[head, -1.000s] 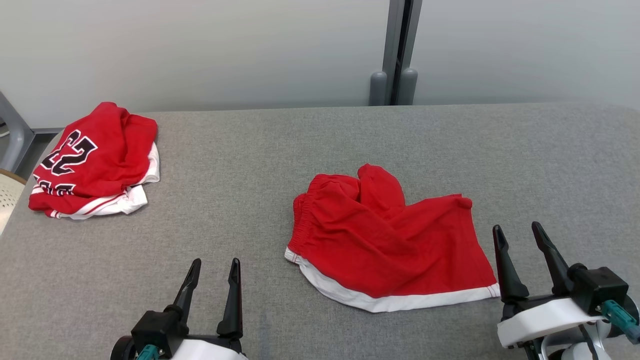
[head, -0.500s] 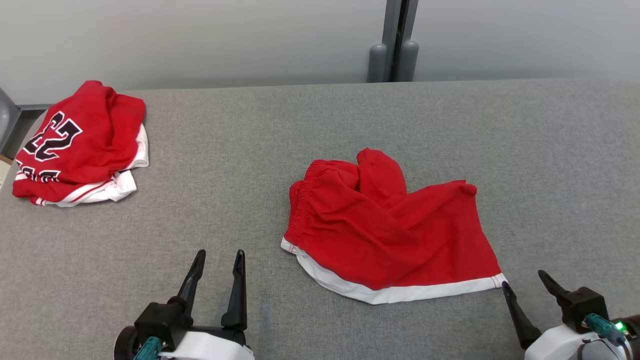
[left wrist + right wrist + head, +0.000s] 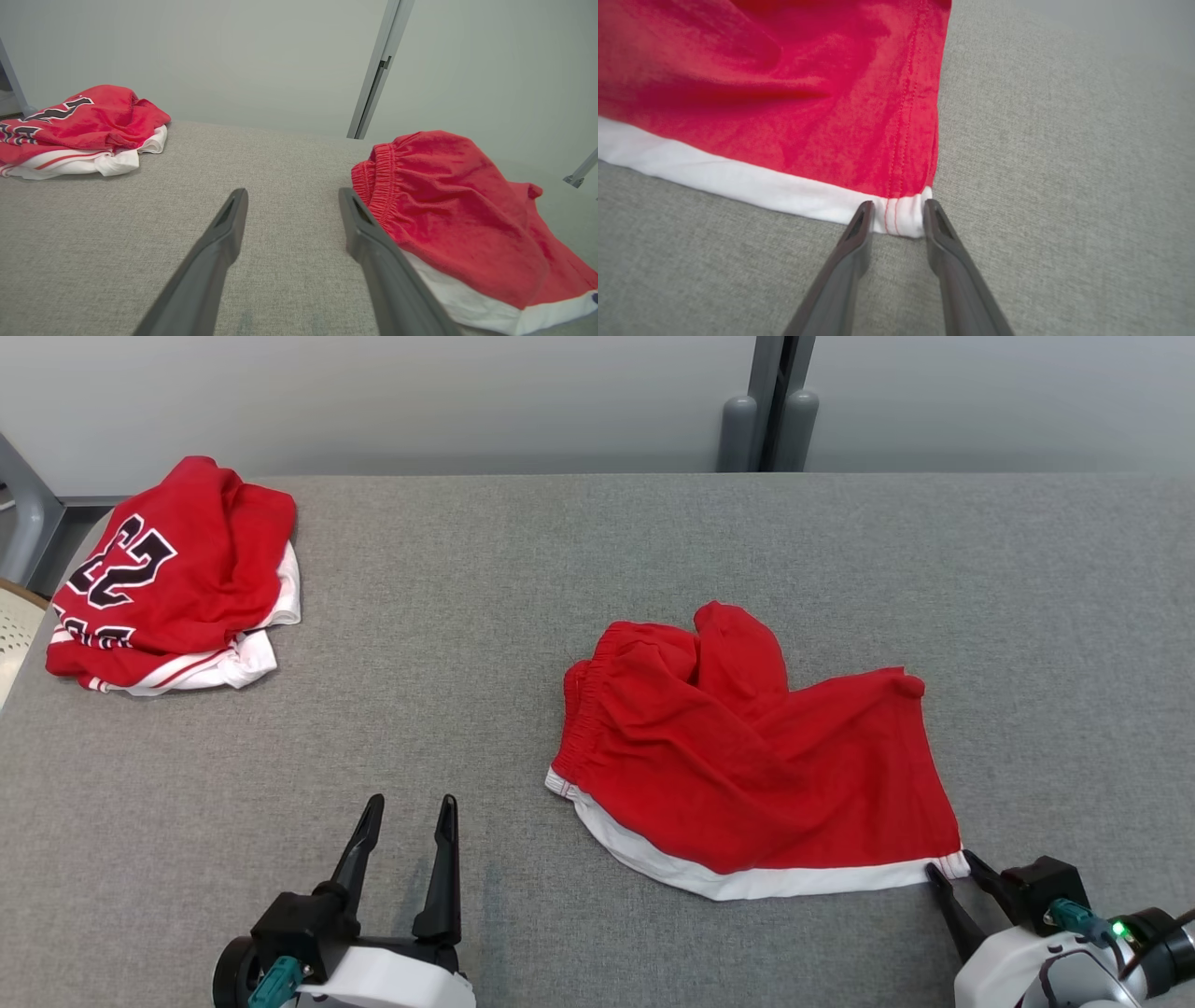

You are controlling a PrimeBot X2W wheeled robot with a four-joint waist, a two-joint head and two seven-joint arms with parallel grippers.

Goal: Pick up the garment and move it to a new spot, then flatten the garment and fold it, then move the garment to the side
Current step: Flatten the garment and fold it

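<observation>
The garment (image 3: 747, 756), red shorts with an elastic waistband and a white hem band, lies crumpled on the grey table (image 3: 467, 616), right of centre. My right gripper (image 3: 950, 863) is at its near right corner. In the right wrist view both fingertips (image 3: 866, 210) press the white hem corner of the garment (image 3: 808, 93), which is puckered between the half-closed jaws of that gripper (image 3: 898, 205). My left gripper (image 3: 412, 800) stands open over bare table, left of the shorts. In the left wrist view the garment (image 3: 458, 210) lies just beyond the right finger of that gripper (image 3: 293, 191).
A pile of red and white jerseys (image 3: 168, 579) with black numbers sits at the table's far left corner, also in the left wrist view as the jersey pile (image 3: 79, 126). A grey post (image 3: 770, 411) stands behind the table. A chair edge (image 3: 14, 635) shows at far left.
My right gripper dropped down to the hem's right corner and narrowed its jaws onto it. The left gripper stayed open and still. The camera shifted, so the whole scene slid.
</observation>
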